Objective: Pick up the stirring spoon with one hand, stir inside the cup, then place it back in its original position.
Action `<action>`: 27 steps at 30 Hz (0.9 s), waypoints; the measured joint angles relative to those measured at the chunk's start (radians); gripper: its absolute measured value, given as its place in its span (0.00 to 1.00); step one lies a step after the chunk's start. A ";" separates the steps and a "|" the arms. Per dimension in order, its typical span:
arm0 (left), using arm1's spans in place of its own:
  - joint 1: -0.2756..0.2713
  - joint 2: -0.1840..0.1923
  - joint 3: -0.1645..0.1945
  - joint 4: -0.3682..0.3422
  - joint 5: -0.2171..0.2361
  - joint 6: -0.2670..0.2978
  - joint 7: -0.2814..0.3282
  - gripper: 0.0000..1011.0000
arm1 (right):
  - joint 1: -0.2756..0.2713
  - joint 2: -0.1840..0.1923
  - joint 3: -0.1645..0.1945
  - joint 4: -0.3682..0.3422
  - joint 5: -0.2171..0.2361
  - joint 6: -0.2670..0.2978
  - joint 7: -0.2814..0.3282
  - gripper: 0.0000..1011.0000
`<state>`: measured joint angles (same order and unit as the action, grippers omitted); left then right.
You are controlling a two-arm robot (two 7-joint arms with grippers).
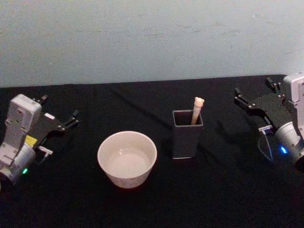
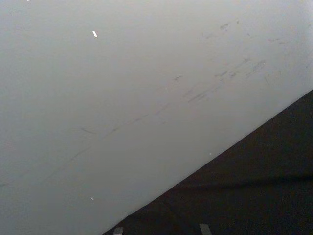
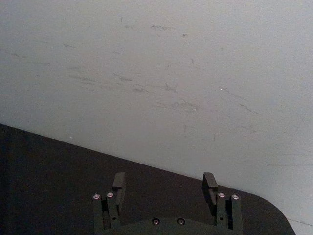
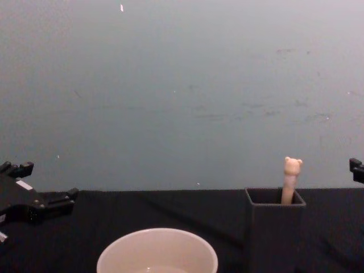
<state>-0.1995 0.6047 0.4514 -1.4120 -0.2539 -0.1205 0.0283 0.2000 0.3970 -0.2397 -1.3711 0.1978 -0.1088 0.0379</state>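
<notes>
One stirring spoon (image 1: 197, 110): bowl hidden inside holder (image 1: 187, 137).

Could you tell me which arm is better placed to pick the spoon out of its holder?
Probably the right gripper: open, and nearer the stirring spoon in the holder; the left gripper lies beyond the cup.

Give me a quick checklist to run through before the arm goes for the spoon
1. Stirring spoon standing in the holder, bear head above the rim: ok.
2. Cup upright, apart from the holder on its left: ok.
3. Right gripper open, off to the holder's right, holding nothing: ok.
4. Left gripper open, parked at the table's left side, away from the cup: ok.
5. Spoon's metal bowl, hidden inside the holder: cannot tell.
</notes>
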 joint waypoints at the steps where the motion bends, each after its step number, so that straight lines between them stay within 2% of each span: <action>1: 0.000 0.000 0.000 0.000 0.000 0.000 0.000 0.99 | 0.000 0.000 0.000 0.000 0.000 0.000 0.000 0.99; 27: 0.000 0.000 0.000 0.000 0.000 0.000 0.000 0.99 | 0.004 0.000 -0.003 -0.001 0.001 -0.003 -0.002 0.99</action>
<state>-0.1995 0.6047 0.4514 -1.4120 -0.2539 -0.1205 0.0283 0.2036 0.3972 -0.2426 -1.3720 0.1986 -0.1121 0.0360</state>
